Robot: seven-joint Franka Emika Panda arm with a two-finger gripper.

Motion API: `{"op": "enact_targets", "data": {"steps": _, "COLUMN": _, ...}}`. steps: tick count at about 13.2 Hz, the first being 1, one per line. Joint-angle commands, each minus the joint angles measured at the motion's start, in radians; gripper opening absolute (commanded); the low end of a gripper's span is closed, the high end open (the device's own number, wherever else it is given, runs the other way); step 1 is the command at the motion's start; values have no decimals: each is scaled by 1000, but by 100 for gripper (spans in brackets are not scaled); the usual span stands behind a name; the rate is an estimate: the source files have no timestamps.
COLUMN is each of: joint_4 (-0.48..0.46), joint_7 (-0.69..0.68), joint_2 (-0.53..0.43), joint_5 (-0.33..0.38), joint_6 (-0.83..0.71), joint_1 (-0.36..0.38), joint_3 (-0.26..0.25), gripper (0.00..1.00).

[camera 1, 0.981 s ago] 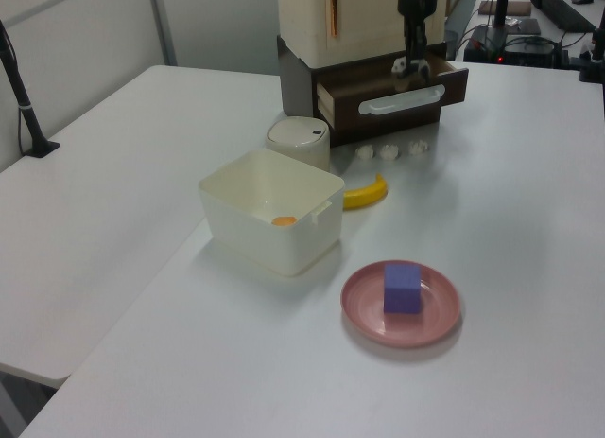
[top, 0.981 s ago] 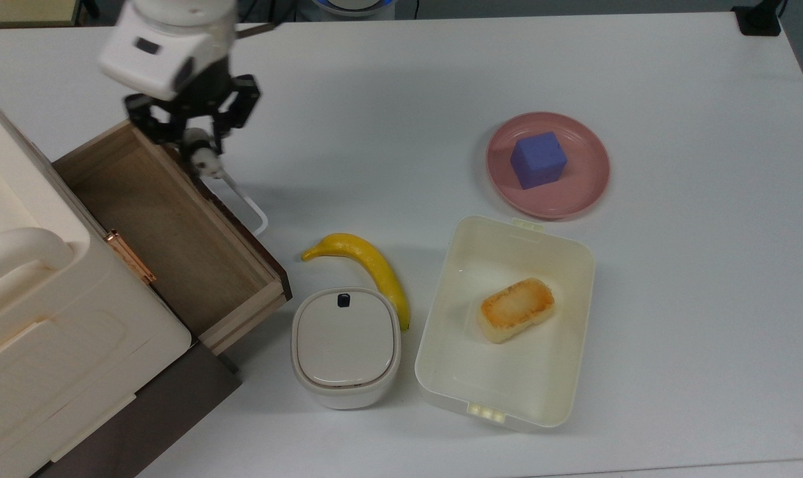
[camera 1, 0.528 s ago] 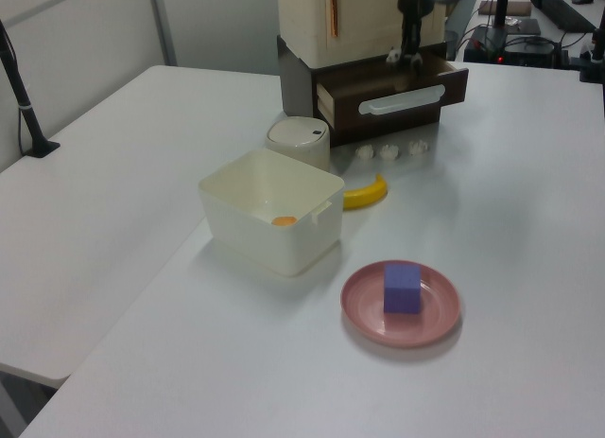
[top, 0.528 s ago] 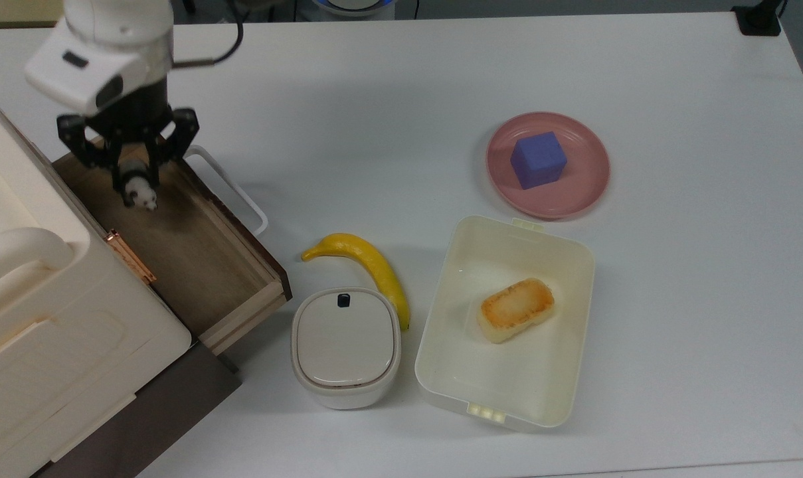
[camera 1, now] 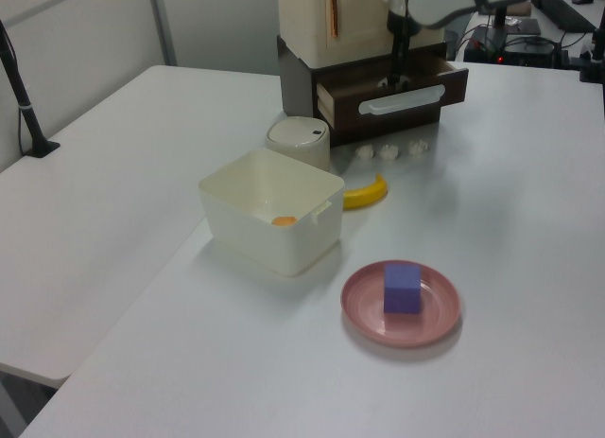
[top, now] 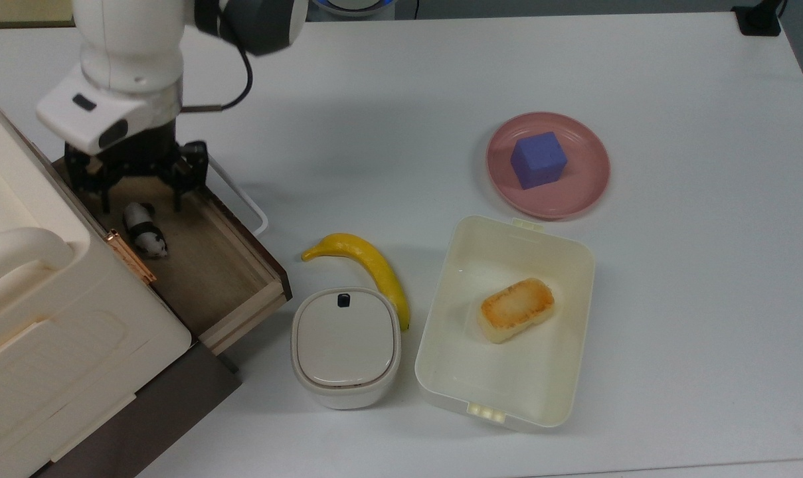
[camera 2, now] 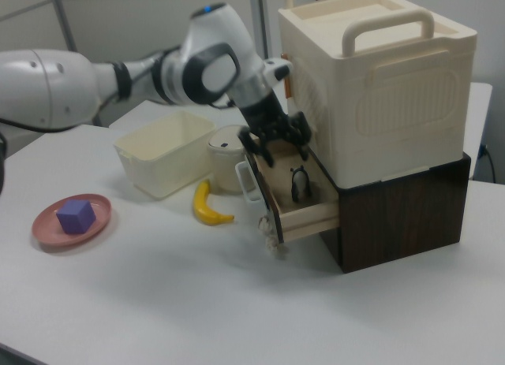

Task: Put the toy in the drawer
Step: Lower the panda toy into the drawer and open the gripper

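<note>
Your claw (top: 139, 192) hung over the far end of the open drawer (top: 235, 282) with its fingers spread and nothing between them. The toy (top: 145, 229) lay on the drawer floor just below the claw, free of both fingers, close to the cabinet (top: 49, 318). In the right view the toy (camera 2: 299, 183) lay inside the drawer (camera 2: 304, 215). The banana (top: 368, 265) rested on the worktop (top: 693, 299) beside the drawer.
</note>
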Motion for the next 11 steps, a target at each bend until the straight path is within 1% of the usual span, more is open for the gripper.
{"op": "enact_targets", "data": {"steps": 1, "joint_4": -23, "joint_7": 145, "joint_2": -185, "joint_5": 14, "joint_6": -238, "joint_1": -58, "joint_3": 151, "gripper": 100}}
{"op": "enact_targets", "data": {"steps": 2, "joint_4": -23, "joint_7": 240, "joint_2": -226, "joint_5": 12, "joint_6": -344, "joint_1": -101, "joint_3": 234, "gripper": 100}}
{"op": "enact_targets", "data": {"steps": 3, "joint_4": -26, "joint_7": 354, "joint_2": -262, "joint_5": 11, "joint_6": -401, "joint_1": -149, "joint_3": 314, "gripper": 100}}
{"op": "enact_targets", "data": {"steps": 4, "joint_4": -42, "joint_7": 426, "joint_2": -283, "joint_5": 7, "joint_6": -452, "joint_1": -177, "joint_3": 372, "gripper": 100}}
{"op": "enact_targets", "data": {"steps": 7, "joint_4": -109, "joint_7": 455, "joint_2": -366, "joint_5": 12, "joint_6": -514, "joint_1": -217, "joint_3": 439, "gripper": 100}}
{"op": "enact_targets", "data": {"steps": 11, "joint_4": -128, "joint_7": 448, "joint_2": -365, "joint_5": 12, "joint_6": -513, "joint_1": -214, "joint_3": 440, "gripper": 100}}
